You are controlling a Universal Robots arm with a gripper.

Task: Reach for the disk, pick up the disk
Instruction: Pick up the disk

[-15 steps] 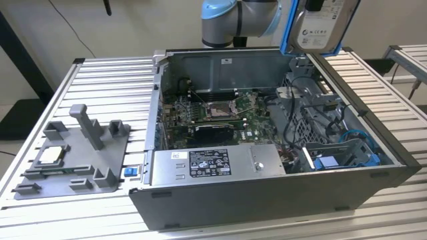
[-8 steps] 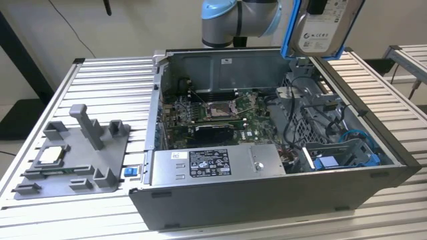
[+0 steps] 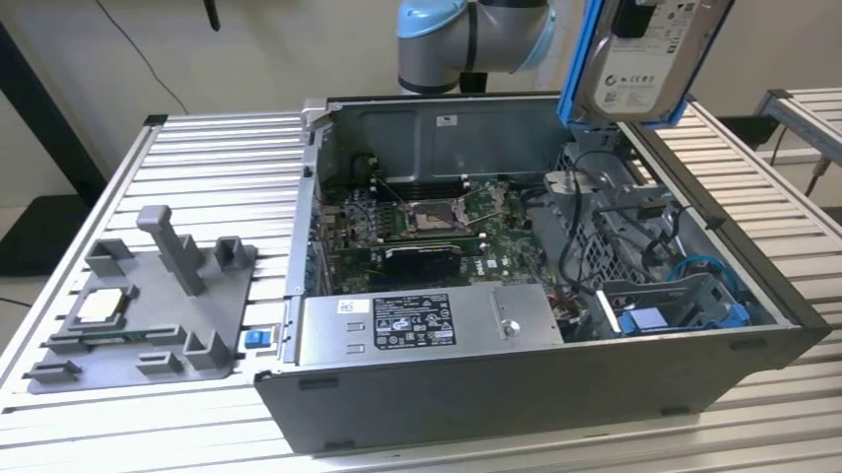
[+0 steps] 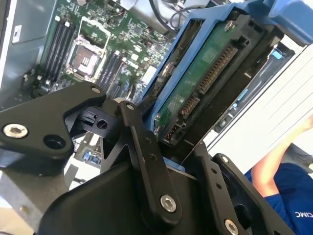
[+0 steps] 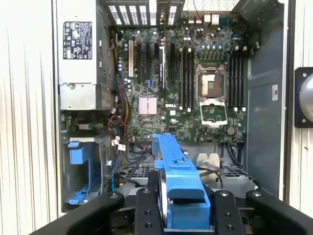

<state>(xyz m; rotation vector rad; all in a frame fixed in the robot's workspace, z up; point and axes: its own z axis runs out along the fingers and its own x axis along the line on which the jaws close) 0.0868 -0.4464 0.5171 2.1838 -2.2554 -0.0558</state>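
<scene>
The disk (image 3: 641, 61), silver-grey with a white label and a blue carrier frame, hangs upright in the air above the back right corner of the open computer case (image 3: 526, 394). In the second wrist view its green circuit-board side (image 4: 205, 83) sits between black fingers (image 4: 146, 147). My gripper (image 5: 184, 208) is shut on the disk, and the blue frame (image 5: 178, 176) sticks out between the two black fingers, over the case interior.
The case holds a motherboard (image 3: 421, 227), a power supply (image 3: 408, 325), cables and a blue bracket (image 3: 658, 320) in the drive bay. A grey fixture (image 3: 145, 305) with a small square chip lies at the exterior view's left. A person's arm (image 4: 288, 181) is beside the case.
</scene>
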